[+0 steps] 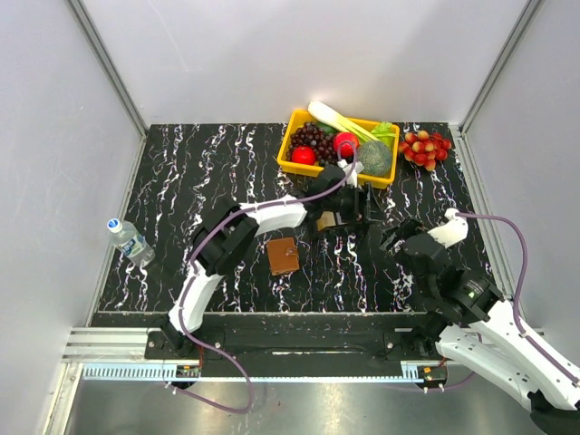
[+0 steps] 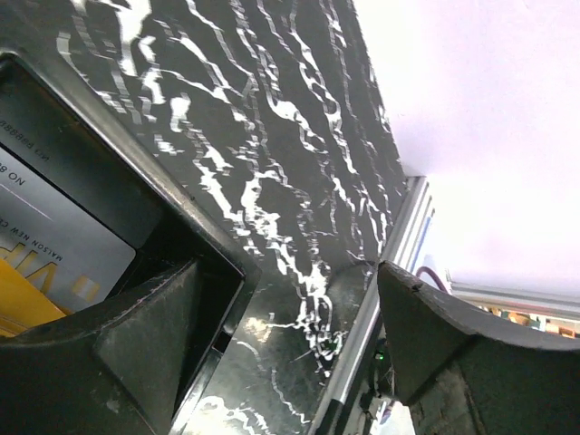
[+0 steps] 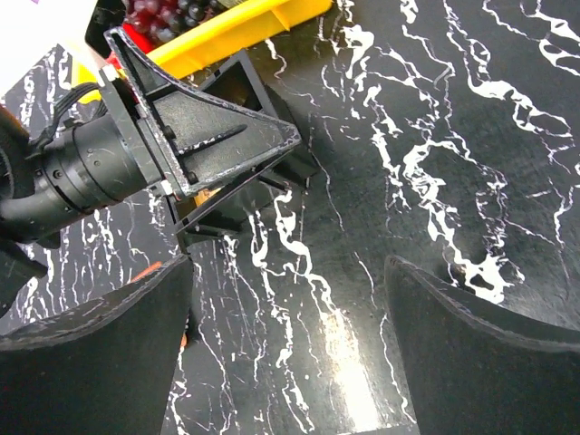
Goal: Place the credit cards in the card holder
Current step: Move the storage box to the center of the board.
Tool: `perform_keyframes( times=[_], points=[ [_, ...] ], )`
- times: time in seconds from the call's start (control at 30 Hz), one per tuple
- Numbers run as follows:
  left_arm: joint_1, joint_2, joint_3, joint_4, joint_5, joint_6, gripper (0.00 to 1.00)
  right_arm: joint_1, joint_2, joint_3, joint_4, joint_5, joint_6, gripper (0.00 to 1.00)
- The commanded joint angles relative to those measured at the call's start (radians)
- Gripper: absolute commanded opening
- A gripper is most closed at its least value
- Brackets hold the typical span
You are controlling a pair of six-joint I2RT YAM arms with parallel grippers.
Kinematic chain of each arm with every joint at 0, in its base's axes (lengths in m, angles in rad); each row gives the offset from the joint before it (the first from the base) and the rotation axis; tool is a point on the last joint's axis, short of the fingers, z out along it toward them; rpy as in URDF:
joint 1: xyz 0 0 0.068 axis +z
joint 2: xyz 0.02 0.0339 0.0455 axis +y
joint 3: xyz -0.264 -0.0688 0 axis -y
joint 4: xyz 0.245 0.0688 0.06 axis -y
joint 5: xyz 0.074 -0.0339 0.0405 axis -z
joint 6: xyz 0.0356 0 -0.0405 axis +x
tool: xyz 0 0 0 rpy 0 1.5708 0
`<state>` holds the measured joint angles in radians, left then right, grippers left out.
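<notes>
The credit cards stand in a small black open-topped box (image 2: 136, 154). The left wrist view shows a grey card (image 2: 54, 227) and an orange card (image 2: 23, 308) in it. My left gripper (image 2: 290, 335) is open at the box, with one finger (image 2: 136, 335) over its rim and the other outside; it also shows in the top view (image 1: 355, 210). The brown card holder (image 1: 283, 256) lies shut on the table, left of the box. My right gripper (image 1: 405, 237) is open and empty over bare table (image 3: 285, 353), right of the box (image 3: 237, 88).
A yellow basket (image 1: 292, 136) of fruit and vegetables stands just behind the box. A red grape cluster (image 1: 426, 148) lies to its right. A water bottle (image 1: 131, 240) stands at the table's left edge. Grey walls close in three sides.
</notes>
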<state>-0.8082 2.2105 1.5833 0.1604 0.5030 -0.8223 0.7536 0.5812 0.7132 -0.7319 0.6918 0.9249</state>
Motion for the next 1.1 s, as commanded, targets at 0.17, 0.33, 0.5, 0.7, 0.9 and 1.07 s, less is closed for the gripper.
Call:
perform_keyframes(
  times=[0.17, 0.33, 0.5, 0.7, 0.9, 1.07],
  points=[
    [-0.016, -0.156, 0.009, 0.058, -0.018, 0.044, 0.89, -0.002, 0.052, 0.022, -0.116, 0.052, 0.11, 0.9],
    [0.018, -0.343, -0.087, -0.091, -0.156, 0.202, 0.91, -0.002, 0.129, 0.029, -0.075, -0.009, 0.152, 0.92],
    [0.095, -0.485, -0.25, -0.202, -0.247, 0.299, 0.93, -0.013, 0.287, 0.038, 0.056, -0.115, 0.112, 0.92],
    [0.259, -0.47, -0.378, -0.096, -0.086, 0.342, 0.98, -0.157, 0.515, 0.141, 0.19, -0.409, 0.026, 0.96],
    [0.305, -0.304, -0.226, -0.087, 0.104, 0.485, 0.99, -0.212, 0.641, 0.187, 0.238, -0.514, 0.022, 0.98],
    [0.316, -0.224, -0.218, 0.005, 0.143, 0.497, 0.99, -0.253, 0.649, 0.161, 0.281, -0.574, 0.005, 0.98]
  ],
)
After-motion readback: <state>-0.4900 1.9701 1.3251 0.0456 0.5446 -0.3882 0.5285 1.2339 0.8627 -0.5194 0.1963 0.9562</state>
